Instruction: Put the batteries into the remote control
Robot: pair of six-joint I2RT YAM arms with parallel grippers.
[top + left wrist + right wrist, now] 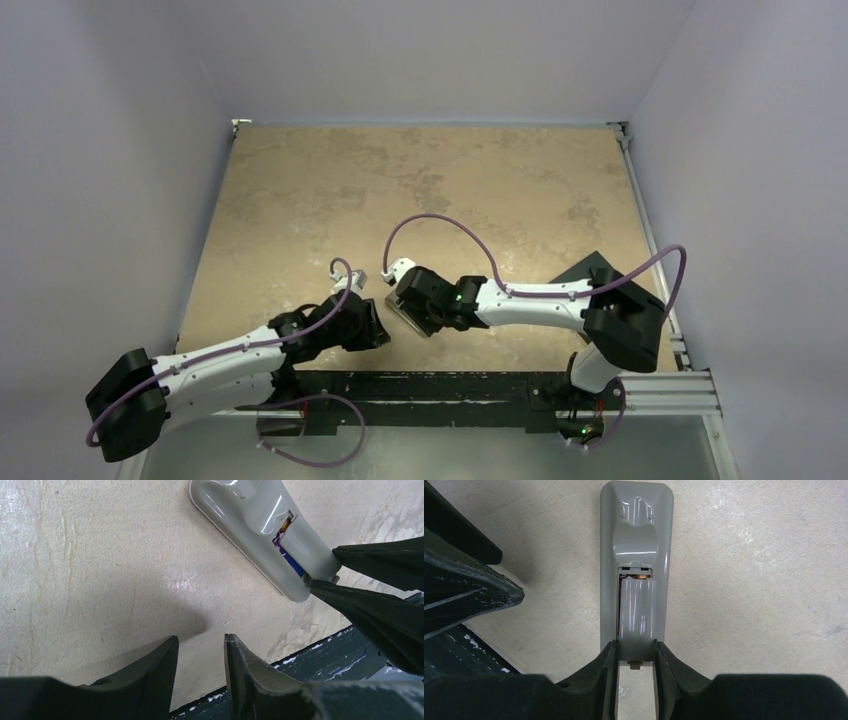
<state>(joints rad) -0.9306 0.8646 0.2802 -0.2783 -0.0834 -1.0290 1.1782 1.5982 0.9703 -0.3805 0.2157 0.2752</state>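
Note:
The remote control (636, 535) lies grey underside up on the table. The small grey cover piece (636, 615) sits over its battery recess, slid partly back. My right gripper (636, 650) is shut on the cover's near end. In the gap a battery's brassy end (640, 576) shows. In the left wrist view the remote (245, 510) shows a strip of the purple battery (285, 555) beside the cover (307, 550). My left gripper (200, 645) is open and empty, just left of the remote near the table's front edge. From above, both grippers (375, 325) (405, 300) meet at the remote (410, 318).
A larger flat black slab (580, 270) lies at the right under the right arm. The black front rail (430, 385) runs along the table's near edge. Walls close the table (420, 190) on the left, back and right.

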